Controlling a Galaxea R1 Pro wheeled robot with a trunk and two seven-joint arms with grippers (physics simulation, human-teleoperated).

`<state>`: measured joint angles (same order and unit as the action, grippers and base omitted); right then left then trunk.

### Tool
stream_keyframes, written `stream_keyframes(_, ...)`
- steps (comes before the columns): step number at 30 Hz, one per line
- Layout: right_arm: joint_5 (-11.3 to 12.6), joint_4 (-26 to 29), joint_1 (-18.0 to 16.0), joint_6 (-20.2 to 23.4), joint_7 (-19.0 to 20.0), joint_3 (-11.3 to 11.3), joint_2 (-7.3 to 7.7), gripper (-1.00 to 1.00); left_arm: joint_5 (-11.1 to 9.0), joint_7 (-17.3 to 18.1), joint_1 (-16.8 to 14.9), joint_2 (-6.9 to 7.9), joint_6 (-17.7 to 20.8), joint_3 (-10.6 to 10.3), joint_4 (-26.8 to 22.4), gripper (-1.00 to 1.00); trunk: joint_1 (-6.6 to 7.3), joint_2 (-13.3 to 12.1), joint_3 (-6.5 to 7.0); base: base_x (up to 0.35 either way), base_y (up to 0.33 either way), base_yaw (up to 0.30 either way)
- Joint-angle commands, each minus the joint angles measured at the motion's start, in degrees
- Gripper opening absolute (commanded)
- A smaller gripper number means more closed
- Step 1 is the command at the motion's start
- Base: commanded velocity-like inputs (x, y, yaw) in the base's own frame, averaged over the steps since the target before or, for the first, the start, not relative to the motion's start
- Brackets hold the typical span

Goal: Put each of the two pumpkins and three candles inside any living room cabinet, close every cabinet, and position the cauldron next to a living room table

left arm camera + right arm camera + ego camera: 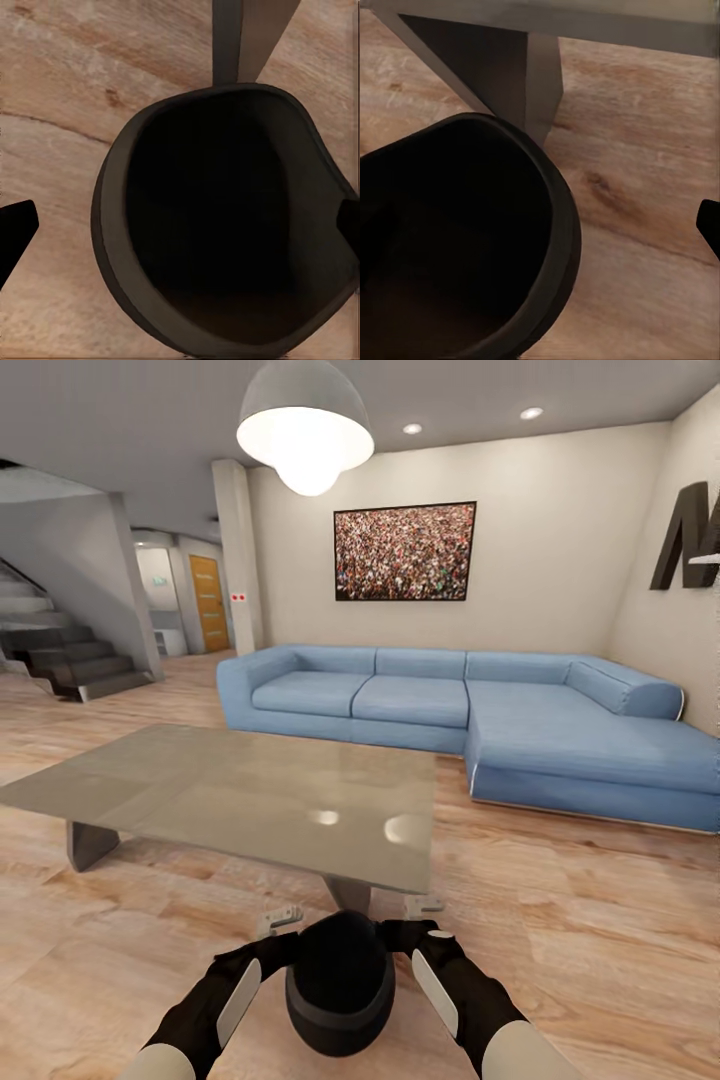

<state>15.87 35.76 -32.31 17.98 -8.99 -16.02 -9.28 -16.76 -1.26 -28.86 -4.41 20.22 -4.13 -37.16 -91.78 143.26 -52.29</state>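
The cauldron [341, 980], a black round pot with a thick rim, sits at six o'clock in the head view, directly between the two forearms, with the coffee table's tabletop [240, 800] just beyond it at twelve o'clock. The left hand [279, 920] is at the pot's ten o'clock and the right hand [424, 906] at its two o'clock, each about equally near, so the pot looks bracketed by both arms rather than favouring one. Whether the pot rests on the wooden floor [600, 960] or is carried just above it cannot be told.

The relation that matters: the table lies straight ahead of the cauldron, near but not touching, with the table's dark leg [348, 895] right behind the pot's far rim. The pot is round, so it has no long axis to align.

The left wrist view looks straight down into the cauldron's dark mouth [214, 225], with the leg [240, 37] beyond the rim. The right wrist view shows the rim's edge [562, 225], the leg [510, 75] meeting the floor, and the tabletop's near edge. Dark fingertips [15, 229] show at the frame edges, set wide apart, but whether either hand is pressing on the pot I cannot tell.
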Motion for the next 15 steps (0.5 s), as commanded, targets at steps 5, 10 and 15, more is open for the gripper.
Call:
stream_keyframes(5,0.63,0.17,0.0,0.21,-0.52,-0.32,0.05,1.0,-0.37,-0.14,0.01,0.06,0.27,-0.09,-0.09,1.0,0.54,-0.82,0.97,-0.08,0.0,0.0)
stream_keyframes(10,0.63,0.18,0.01,0.21,-0.5,-0.32,0.06,1.0,-0.37,-0.14,0.02,0.02,0.26,-0.16,-0.08,1.0,1.64,-2.82,1.87,-0.008,0.0,0.0)
stream_keyframes(15,0.61,0.15,0.0,0.21,-0.5,-0.38,0.05,1.0,-0.37,-0.14,0.01,0.02,0.26,-0.14,-0.08,1.0,2.74,-4.83,2.76,-0.001,0.0,0.0)
